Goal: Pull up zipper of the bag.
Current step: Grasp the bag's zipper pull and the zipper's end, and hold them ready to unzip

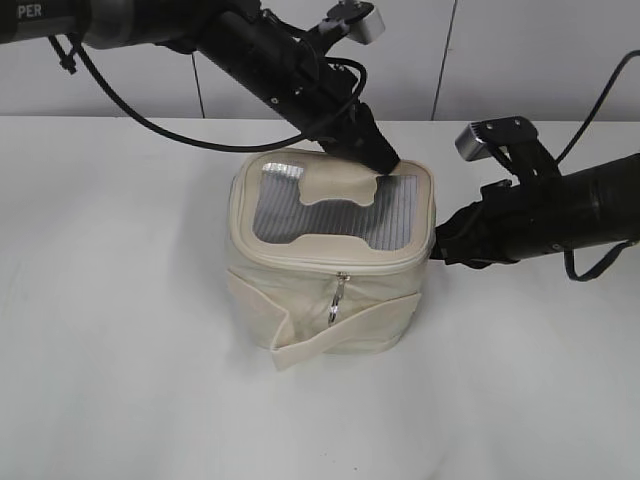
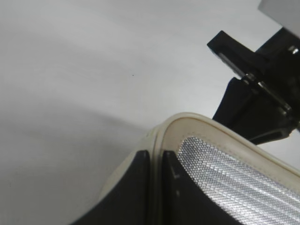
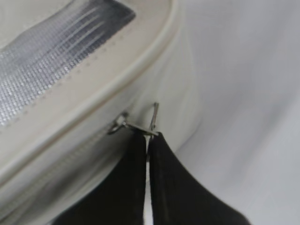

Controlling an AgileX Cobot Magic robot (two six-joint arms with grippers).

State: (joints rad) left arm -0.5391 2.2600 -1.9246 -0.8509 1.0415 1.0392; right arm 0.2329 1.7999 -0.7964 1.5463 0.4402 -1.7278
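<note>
The bag (image 1: 330, 262) stands on the white table (image 1: 110, 330). The left gripper (image 1: 385, 160) presses on the lid's far edge. The right gripper (image 1: 437, 252) meets the bag's right side. A silver pull (image 1: 338, 296) hangs down its front.

In the exterior view, you can see the right gripper (image 1: 440, 245): its tips are against the bag (image 1: 330, 290) at 3 o'clock. The left gripper (image 1: 385, 160) covers the lid's rim at 1 o'clock. In the right wrist view the zipper (image 3: 70, 159) pull is at the centre.
</note>
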